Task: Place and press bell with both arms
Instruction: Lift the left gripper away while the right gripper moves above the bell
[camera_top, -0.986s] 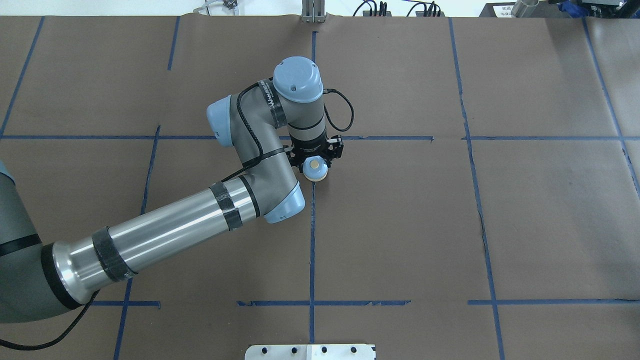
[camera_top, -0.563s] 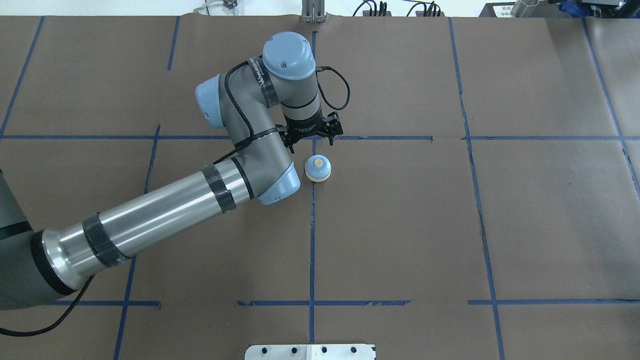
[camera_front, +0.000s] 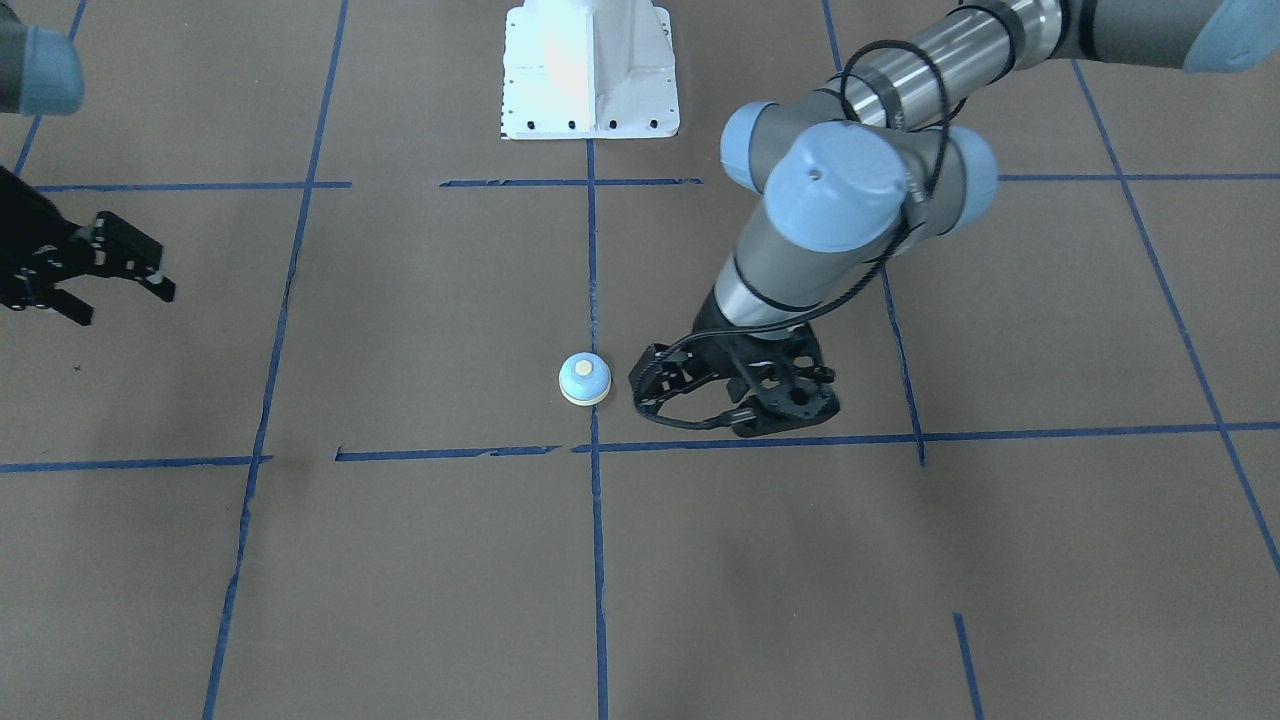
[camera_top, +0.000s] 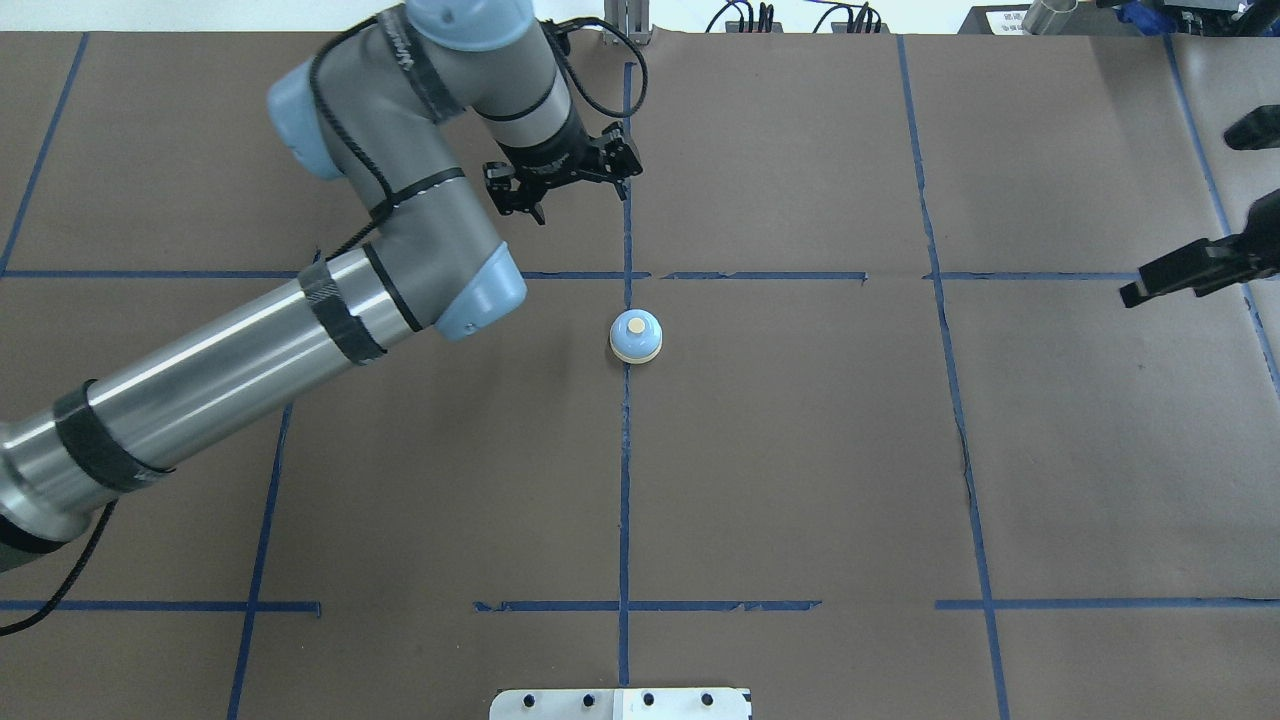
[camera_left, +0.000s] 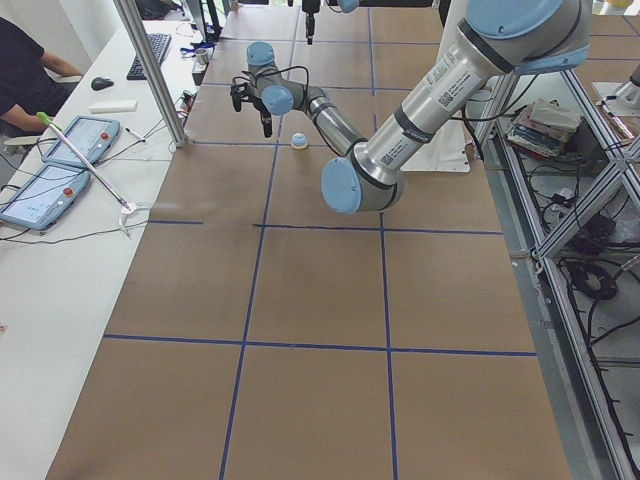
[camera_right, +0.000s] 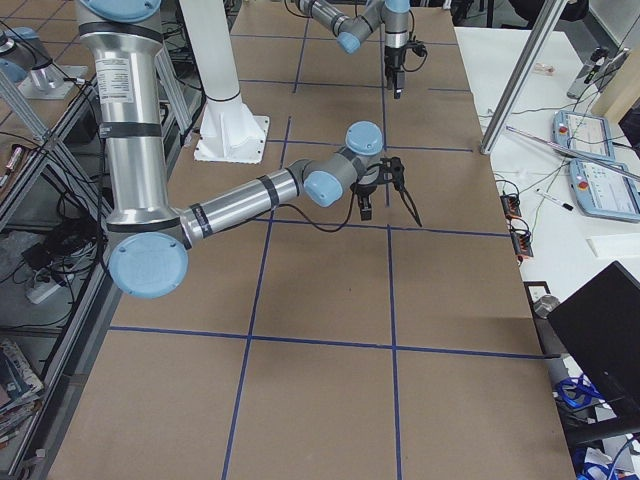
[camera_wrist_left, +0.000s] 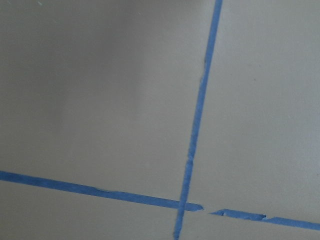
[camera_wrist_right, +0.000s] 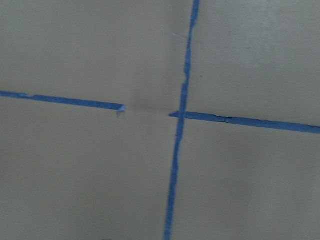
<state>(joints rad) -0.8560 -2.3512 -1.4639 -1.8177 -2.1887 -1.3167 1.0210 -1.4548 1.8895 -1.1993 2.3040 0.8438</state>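
The bell (camera_top: 635, 336), a light-blue dome with a cream base and button, stands upright on the brown table, on a blue tape line. It also shows in the front-facing view (camera_front: 585, 380) and the left view (camera_left: 299, 141). My left gripper (camera_top: 568, 187) is open and empty, raised above the table, beyond the bell and a little to its left; in the front-facing view (camera_front: 735, 398) it hangs beside the bell. My right gripper (camera_top: 1185, 212) is open and empty at the view's right edge, far from the bell, and shows at the left edge of the front-facing view (camera_front: 120, 298).
The white pedestal base (camera_front: 590, 70) stands at the robot's side of the table. Blue tape lines (camera_top: 624, 480) divide the brown paper cover. A white bench with tablets (camera_left: 75, 140) and a seated person runs along the far side. Both wrist views show only paper and tape.
My left gripper has let go of the bell, risen, and drawn away toward the far left. The bell stays where it was set. My right gripper has come into view at the right edge.
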